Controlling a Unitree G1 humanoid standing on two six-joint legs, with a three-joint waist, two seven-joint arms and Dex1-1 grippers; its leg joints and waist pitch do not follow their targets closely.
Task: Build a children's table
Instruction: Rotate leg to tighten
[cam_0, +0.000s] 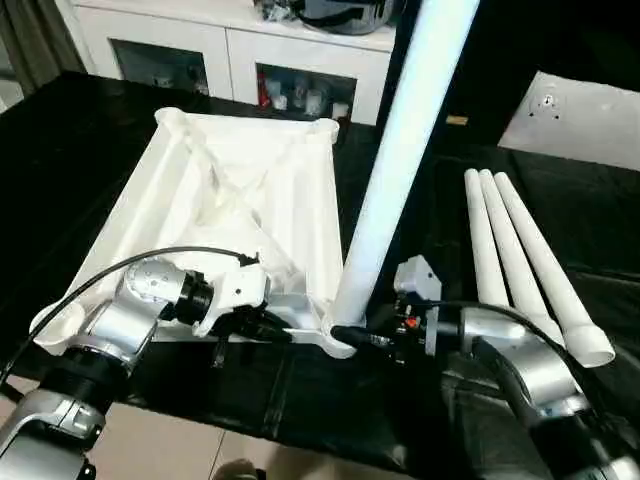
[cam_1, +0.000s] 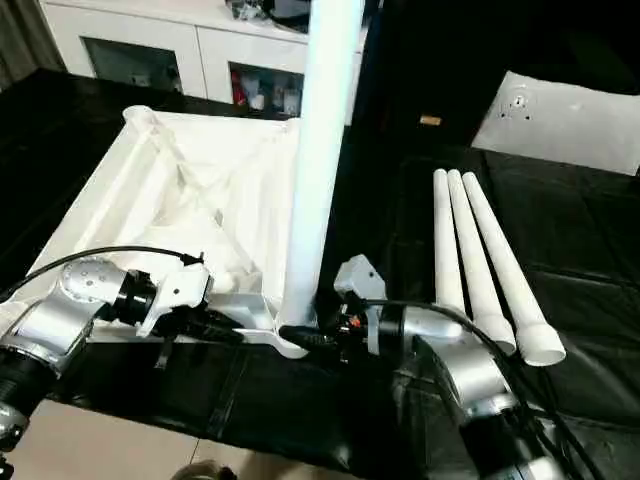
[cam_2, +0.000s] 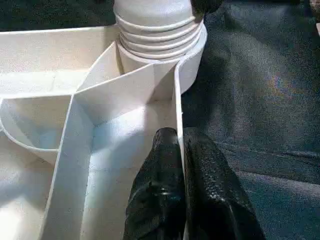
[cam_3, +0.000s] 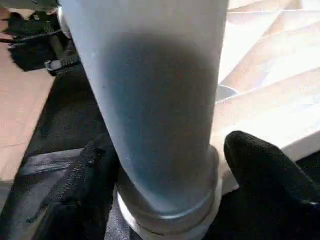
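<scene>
Centrally, upturned white ribbed plastic tabletop (cam_0: 250, 200) on black-draped surface (cam_0: 80, 150), white tapered tubular leg (cam_0: 400, 150) upright in its near corner socket, left gripper (cam_2: 181, 145) fingers clamped on tabletop's near rim, right gripper (cam_3: 170, 165) fingers apart around leg's base, three spare white legs (cam_0: 520, 260) lying right, white cabinet (cam_0: 240, 50) behind

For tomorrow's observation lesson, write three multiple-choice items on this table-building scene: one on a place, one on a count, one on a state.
1. Where does the upright leg stand?
A. In the table top's near corner socket
B. Flat on the black cloth
C. On the white cabinet

2. How many legs lie loose beside the top?
A. One
B. Three
C. Five

3. What is the left end effector doing?
A. Hanging open in the air
B. Pinching the top's edge wall
C. Holding a loose leg

Answers: 1 A, its ringed base sits in the socket; 2 B, three loose legs lie side by side; 3 B, its fingers close on the thin wall.
</scene>
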